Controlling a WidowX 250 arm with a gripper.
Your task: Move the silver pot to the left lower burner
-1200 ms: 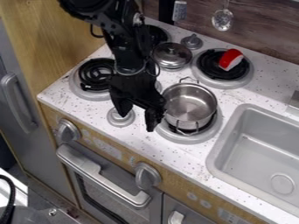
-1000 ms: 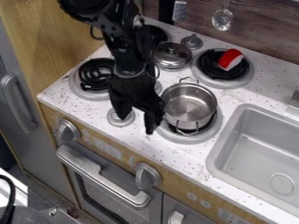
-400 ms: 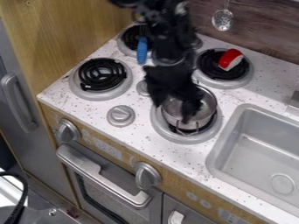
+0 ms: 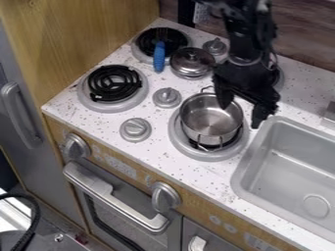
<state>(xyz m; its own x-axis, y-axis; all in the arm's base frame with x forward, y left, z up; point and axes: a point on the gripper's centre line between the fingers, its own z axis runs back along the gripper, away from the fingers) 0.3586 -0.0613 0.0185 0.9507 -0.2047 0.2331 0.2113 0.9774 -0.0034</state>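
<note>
The black gripper [image 4: 241, 115] hangs over the pot's upper right rim, its two fingers spread apart with nothing held between them. One finger is over the pot's opening and the other is to the right, beside the sink's corner. The silver pot [image 4: 208, 120] stands upright and uncovered on the lower right burner [image 4: 204, 154], its two wire handles at the back and front. At the lower left, the burner [image 4: 114, 105] with its black coil carries nothing.
A lidded pan [image 4: 192, 62] and a blue-handled utensil [image 4: 159, 56] lie near the upper left burner [image 4: 140, 53]. Grey knobs [image 4: 135, 129] stand between the burners. The sink [image 4: 288, 171] is at the right, and the wooden side wall [image 4: 78, 39] rises at the left.
The gripper has moved right, from left of the pot across it to its right side. The blue-handled utensil and lower left burner have come into full view. The pot has stayed put.
</note>
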